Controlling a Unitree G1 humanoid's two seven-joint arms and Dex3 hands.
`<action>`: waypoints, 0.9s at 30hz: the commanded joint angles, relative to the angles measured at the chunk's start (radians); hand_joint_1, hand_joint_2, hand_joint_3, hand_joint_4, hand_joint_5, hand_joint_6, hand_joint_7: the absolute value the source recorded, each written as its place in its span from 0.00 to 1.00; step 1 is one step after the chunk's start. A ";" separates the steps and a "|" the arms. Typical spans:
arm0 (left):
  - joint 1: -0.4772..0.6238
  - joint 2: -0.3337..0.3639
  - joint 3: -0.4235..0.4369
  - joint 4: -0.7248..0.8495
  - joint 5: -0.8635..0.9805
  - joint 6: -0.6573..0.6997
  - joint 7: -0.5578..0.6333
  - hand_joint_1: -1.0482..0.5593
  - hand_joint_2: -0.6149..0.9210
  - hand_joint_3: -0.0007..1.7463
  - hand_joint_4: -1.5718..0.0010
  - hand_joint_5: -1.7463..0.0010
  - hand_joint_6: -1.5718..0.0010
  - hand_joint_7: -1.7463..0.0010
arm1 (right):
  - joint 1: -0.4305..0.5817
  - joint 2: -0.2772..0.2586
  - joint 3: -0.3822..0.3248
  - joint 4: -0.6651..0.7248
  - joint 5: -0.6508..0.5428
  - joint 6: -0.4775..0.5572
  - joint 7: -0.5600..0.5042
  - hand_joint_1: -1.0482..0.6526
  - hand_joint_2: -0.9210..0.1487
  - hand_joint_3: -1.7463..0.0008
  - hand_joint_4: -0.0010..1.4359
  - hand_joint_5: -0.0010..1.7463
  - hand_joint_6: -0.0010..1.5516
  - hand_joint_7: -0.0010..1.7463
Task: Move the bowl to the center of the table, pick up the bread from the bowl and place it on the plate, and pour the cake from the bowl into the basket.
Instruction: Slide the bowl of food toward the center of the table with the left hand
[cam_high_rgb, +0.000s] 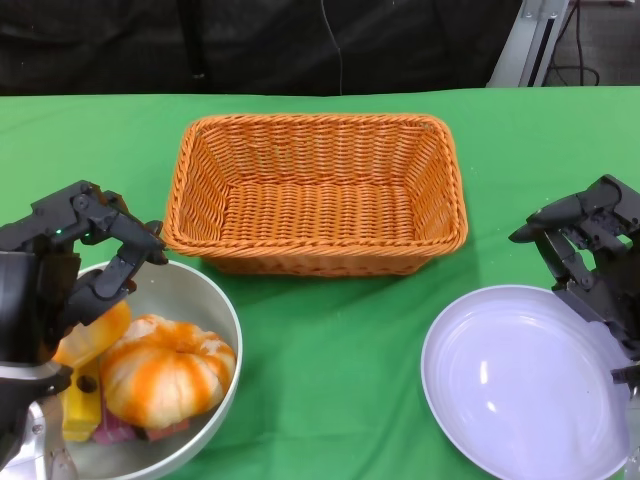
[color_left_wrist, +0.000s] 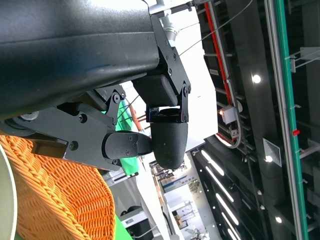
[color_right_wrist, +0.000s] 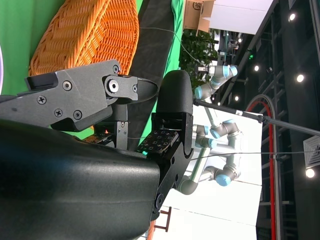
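Observation:
A grey metal bowl (cam_high_rgb: 203, 296) sits at the table's front left. In it lie a round orange-and-white bread (cam_high_rgb: 166, 367) and, at its left, a yellow and pink cake piece (cam_high_rgb: 80, 412), partly hidden by my left arm. My left hand (cam_high_rgb: 78, 252) hovers over the bowl's far left rim with fingers closed and nothing in them; the left wrist view shows its fingers (color_left_wrist: 167, 135) together. The white plate (cam_high_rgb: 520, 390) lies at the front right. My right hand (cam_high_rgb: 588, 243) hangs shut above the plate's far right edge.
An orange wicker basket (cam_high_rgb: 315, 195) stands at the middle back, also seen as the basket (color_right_wrist: 90, 35) in the right wrist view and the basket (color_left_wrist: 55, 200) in the left one. Green cloth (cam_high_rgb: 330, 360) separates bowl and plate.

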 joint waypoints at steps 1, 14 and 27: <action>-0.005 0.016 0.004 0.005 0.002 -0.002 0.015 0.56 1.00 0.21 0.48 0.14 0.46 0.33 | -0.012 -0.014 -0.005 0.006 0.011 -0.007 -0.001 0.54 0.00 0.78 0.52 0.75 0.46 0.60; -0.010 0.018 0.005 0.017 -0.001 -0.013 0.011 0.57 1.00 0.21 0.47 0.14 0.46 0.32 | -0.015 -0.013 -0.004 0.007 0.030 0.003 0.015 0.53 0.00 0.78 0.52 0.76 0.47 0.60; -0.013 0.014 0.008 0.023 -0.010 -0.015 0.014 0.58 1.00 0.21 0.48 0.14 0.46 0.33 | -0.017 -0.008 -0.007 0.014 0.018 -0.007 -0.005 0.54 0.00 0.79 0.54 0.75 0.47 0.60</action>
